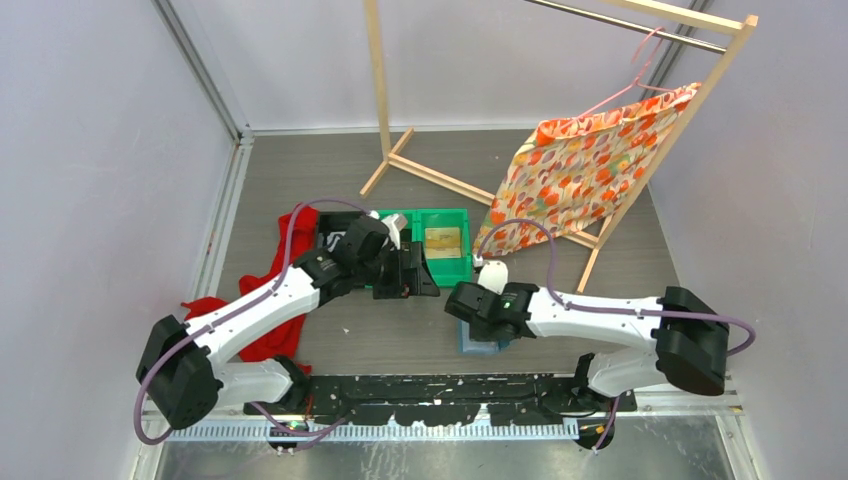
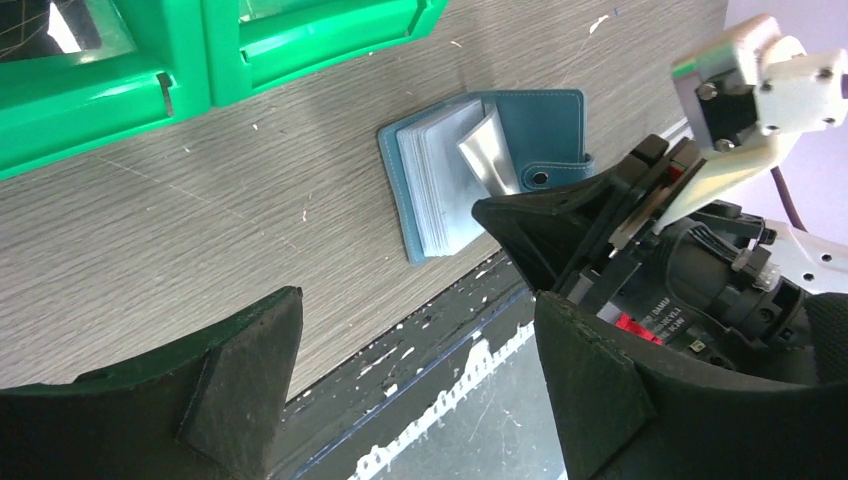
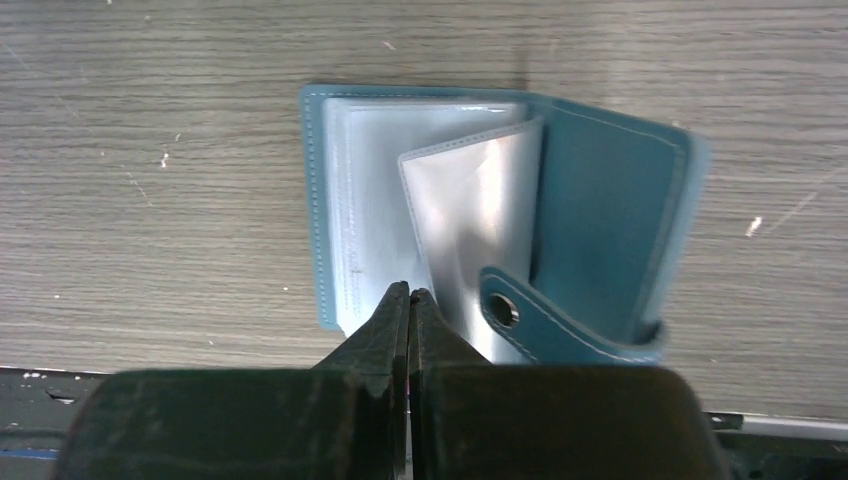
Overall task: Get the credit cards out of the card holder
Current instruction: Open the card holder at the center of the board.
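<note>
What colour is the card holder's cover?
Teal-blue, with pale stitching along the edge; the card holder shows best in the right wrist view.

1. Left arm (image 1: 270, 300) and right arm (image 1: 590, 312): white link shells, black joint housings, bulky black base motors.
2. A mauve cable (image 1: 289, 238) loops along each arm, ending behind its gripper.
3. Left gripper (image 2: 412, 330): matte black, wedge-shaped fingers.
4. Right gripper (image 3: 410, 295): black fingers. Behind it are a white screwed camera mount (image 2: 765, 85), a red label (image 2: 635, 325) and a green light (image 1: 507, 296).
</note>
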Available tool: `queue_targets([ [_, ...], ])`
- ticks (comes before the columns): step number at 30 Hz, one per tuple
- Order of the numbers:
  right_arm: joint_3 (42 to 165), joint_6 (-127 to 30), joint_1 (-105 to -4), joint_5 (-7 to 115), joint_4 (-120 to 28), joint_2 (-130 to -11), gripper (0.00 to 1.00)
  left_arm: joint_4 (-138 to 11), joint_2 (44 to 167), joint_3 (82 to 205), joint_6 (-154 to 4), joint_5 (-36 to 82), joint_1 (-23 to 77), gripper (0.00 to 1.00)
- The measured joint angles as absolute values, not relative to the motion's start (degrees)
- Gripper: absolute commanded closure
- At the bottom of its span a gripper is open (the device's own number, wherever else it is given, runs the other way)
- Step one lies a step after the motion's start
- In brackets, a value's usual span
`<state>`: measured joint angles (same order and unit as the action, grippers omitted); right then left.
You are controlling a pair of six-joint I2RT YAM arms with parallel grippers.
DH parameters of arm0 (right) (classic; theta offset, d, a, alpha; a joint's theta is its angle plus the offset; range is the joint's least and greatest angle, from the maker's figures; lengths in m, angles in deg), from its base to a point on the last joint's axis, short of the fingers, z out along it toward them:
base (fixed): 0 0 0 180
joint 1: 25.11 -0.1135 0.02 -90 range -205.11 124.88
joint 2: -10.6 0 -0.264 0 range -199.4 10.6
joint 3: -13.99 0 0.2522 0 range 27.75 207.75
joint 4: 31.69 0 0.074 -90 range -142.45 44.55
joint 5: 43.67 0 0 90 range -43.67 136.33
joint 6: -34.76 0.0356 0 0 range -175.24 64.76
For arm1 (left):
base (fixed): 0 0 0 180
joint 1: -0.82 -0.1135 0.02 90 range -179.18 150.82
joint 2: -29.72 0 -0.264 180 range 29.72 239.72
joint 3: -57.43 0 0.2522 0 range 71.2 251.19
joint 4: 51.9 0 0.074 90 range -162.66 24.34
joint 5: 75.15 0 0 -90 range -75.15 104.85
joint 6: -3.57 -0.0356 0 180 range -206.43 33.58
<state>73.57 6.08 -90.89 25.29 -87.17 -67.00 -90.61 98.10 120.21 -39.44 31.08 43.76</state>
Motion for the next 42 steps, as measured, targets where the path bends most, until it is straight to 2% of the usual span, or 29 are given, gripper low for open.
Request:
queue_targets([
  [10, 68.7, 11.9, -90.1, 20.7, -93.6, -61.0, 0.99, -88.9, 100.5, 120.2, -38.9, 33.0, 44.0, 0.14],
  [17, 62.9, 15.0, -85.6, 20.2, -94.4, -54.1, 0.99, -88.4, 105.2, 120.6, -39.0, 34.2, 46.5, 0.15],
  [28, 58.4, 15.4, -80.5, 22.1, -92.1, -54.0, 0.99, -84.4, 113.4, 120.8, -36.3, 34.4, 51.3, 0.23],
  [37, 58.2, 15.4, -80.1, 22.6, -92.0, -53.4, 0.99, -81.3, 117.5, 121.2, -35.1, 33.9, 56.4, 0.39],
  [42, 58.1, 15.4, -80.0, 23.0, -90.8, -52.3, 0.99, -76.7, 121.2, 124.6, -33.7, 35.1, 57.8, 0.60],
])
